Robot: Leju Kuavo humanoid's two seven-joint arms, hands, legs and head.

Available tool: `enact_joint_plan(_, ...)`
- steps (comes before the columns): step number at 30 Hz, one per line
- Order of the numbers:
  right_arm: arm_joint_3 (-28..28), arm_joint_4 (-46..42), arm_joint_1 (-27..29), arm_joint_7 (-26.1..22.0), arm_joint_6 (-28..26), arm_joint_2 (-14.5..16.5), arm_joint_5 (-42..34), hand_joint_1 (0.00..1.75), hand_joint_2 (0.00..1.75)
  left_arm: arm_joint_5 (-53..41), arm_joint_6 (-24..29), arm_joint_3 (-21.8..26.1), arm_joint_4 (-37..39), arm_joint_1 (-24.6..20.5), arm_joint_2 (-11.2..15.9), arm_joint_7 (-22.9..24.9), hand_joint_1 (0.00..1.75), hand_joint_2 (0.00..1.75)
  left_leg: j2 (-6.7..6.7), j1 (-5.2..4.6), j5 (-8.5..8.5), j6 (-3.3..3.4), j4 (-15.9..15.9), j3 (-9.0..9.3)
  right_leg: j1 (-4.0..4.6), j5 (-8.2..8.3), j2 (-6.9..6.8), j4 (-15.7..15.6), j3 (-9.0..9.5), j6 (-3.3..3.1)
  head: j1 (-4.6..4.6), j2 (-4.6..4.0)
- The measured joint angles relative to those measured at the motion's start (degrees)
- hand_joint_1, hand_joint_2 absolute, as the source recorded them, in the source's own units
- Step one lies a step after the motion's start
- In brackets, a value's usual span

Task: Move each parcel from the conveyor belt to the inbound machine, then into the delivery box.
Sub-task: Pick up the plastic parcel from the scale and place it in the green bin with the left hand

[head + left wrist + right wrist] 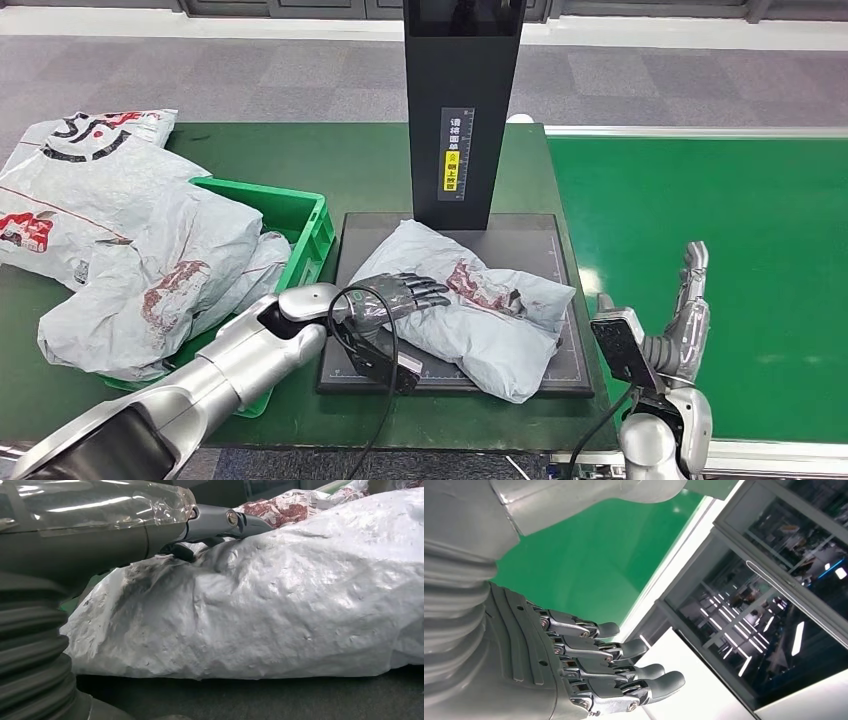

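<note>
We see a grey poly-mailer parcel (465,310) lying on the dark scan plate (552,235) of the inbound machine (462,100), its long axis running diagonally from the foot of the machine's black column toward the plate's near right corner. Our left hand (395,298) rests on the parcel's near left part, reaching in from the delivery-box side; its fingers (425,290) lie spread and nearly flat across the top of the film, pointing toward the parcel's middle. In the left wrist view a finger (220,522) lies along the crumpled upper surface of the parcel (280,600), but we cannot tell whether any film is actually pinched. The green delivery box (305,215) sits just left of the plate, already holding other grey parcels (150,270), so we judge the coming move a short carry leftward, and the left hand is far nearer than the right. Our right hand (685,320) stands upright beyond the plate's right edge, over the green conveyor belt (720,220), its fingers (614,652) straight, side by side, and holding nothing.
</note>
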Motion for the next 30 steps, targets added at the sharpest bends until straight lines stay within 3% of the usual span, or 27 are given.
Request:
enact_joint_plan(8,0.0,1.3,-1.0,-0.7,0.6,-0.2,-1.9,0.00,1.75,1.5,-0.9,-3.8,3.7,-2.9,-0.5,-0.4,0.01,1.75,-0.01,0.00,0.00,0.00,0.0,0.01,0.00,0.00,-0.01,0.0,0.04,0.00,0.00,0.00)
enact_joint_plan(12,0.1,1.7,-1.2,-1.4,0.8,-0.3,-2.8,0.00,1.75,2.4,-0.9,-5.6,4.6,-3.7,-0.5,-0.8,1.20,1.75,-0.02,0.00,0.00,0.00,0.0,0.02,0.00,0.00,-0.02,0.0,0.06,0.00,0.00,0.00)
enact_joint_plan(14,0.2,1.9,-1.3,-1.7,0.9,-0.3,-3.1,0.00,1.75,3.0,-0.8,-6.4,4.9,-3.9,-0.4,-1.0,1.20,1.75,-0.03,0.00,0.00,0.00,0.0,0.02,0.00,0.00,-0.03,0.0,0.07,0.00,0.00,0.00)
enact_joint_plan(18,0.2,2.1,-1.6,-2.0,1.0,-0.3,-3.3,0.00,1.75,3.7,-0.7,-7.4,5.0,-4.7,-0.4,-1.1,1.75,1.75,-0.07,0.00,0.01,0.00,0.0,0.04,0.00,0.00,-0.08,0.0,0.11,0.00,0.00,0.00)
enact_joint_plan(30,0.6,3.0,-2.4,-2.1,1.5,-0.4,-3.6,0.00,1.75,4.8,-0.7,-8.7,5.0,-5.9,-0.3,-1.6,1.75,1.75,-0.09,0.00,0.01,0.00,0.0,0.09,0.00,0.00,-0.06,0.0,0.14,0.00,0.00,0.00)
